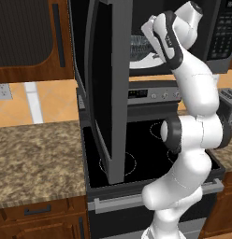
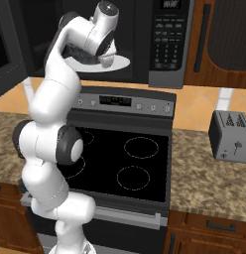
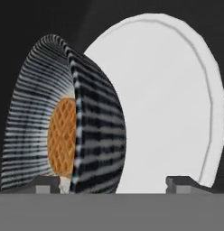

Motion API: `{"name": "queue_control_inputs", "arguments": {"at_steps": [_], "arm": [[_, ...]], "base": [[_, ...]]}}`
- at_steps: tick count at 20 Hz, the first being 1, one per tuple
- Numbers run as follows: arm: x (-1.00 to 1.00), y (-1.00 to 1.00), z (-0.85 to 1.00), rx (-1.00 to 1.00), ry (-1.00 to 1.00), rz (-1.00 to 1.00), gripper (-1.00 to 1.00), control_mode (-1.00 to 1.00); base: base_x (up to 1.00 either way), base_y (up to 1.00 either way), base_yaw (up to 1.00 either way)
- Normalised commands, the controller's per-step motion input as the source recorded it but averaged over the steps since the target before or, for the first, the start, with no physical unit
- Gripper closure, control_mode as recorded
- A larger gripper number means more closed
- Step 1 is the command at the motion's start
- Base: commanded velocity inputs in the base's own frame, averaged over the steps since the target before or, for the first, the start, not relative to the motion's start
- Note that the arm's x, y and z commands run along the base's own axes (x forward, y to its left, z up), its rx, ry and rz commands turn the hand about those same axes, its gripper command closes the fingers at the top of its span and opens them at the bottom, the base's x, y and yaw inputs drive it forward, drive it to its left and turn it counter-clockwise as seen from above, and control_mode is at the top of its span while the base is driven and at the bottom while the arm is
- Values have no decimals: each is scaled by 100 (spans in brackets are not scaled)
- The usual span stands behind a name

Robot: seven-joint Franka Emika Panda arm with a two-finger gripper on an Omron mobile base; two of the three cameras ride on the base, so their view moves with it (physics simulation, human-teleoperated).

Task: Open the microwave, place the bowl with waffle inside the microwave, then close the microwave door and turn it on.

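Placing step, at its end: the bowl (image 3: 64, 131) with the waffle (image 3: 63, 137) rested on the white turntable (image 3: 177, 99) inside the microwave (image 2: 167, 44); the pincer (image 3: 113, 182) stood released around its rim. Next move, judged: withdraw clear of the rim, then swing the microwave door (image 1: 108, 88) shut.

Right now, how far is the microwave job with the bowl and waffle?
Done: the dark grey microwave door stands open, and the striped blue-grey bowl with the orange-brown waffle sits on the white round turntable. In hand: the end effector is open at the bowl's rim. Left: retreat, close the door, press the keypad panel.
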Motion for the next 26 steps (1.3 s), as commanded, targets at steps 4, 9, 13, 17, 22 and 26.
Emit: {"name": "queue_control_inputs", "arguments": {"at_steps": [4, 9, 13, 17, 22, 26], "arm": [[-77, 0, 30, 0, -45, -1, -100, -100], [-99, -5, 0, 0, -16, -6, -100, -100], [-100, 0, 1, 0, -6, 0, -100, -100], [-100, 0, 0, -2, -8, 0, -100, -100], [-100, -4, 0, -1, -9, 0, -100, -100], [-100, -9, -3, -1, -1, 0, -100, -100]], "base": [[0, 0, 0], [0, 0, 0], [0, 0, 0], [0, 0, 0], [0, 0, 0], [0, 0, 0]]}}
